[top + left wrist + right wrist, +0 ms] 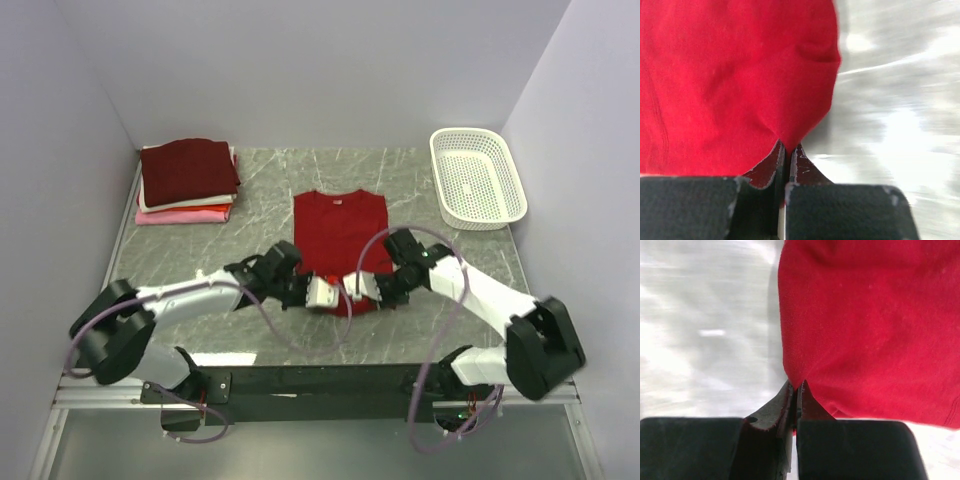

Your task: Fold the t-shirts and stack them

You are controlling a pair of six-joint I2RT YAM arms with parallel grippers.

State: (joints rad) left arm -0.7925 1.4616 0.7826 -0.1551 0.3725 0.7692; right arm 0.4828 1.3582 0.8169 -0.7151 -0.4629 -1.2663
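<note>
A bright red t-shirt [340,232] lies flat in the middle of the marble table, folded to a narrow strip, its neck at the far end. My left gripper [300,291] is shut on the shirt's near left corner, the red t-shirt [730,80] pinched between its fingertips [799,154]. At the near right corner my right gripper [378,290] is shut on the red t-shirt [870,325] in the same way, cloth bunched between its fingertips [786,390]. A stack of folded t-shirts [187,180], dark maroon over white and pink, rests at the far left.
A white perforated basket [477,177] stands at the far right corner. Pale walls close in the table on three sides. Bare marble [200,250] shows between the stack and the red shirt.
</note>
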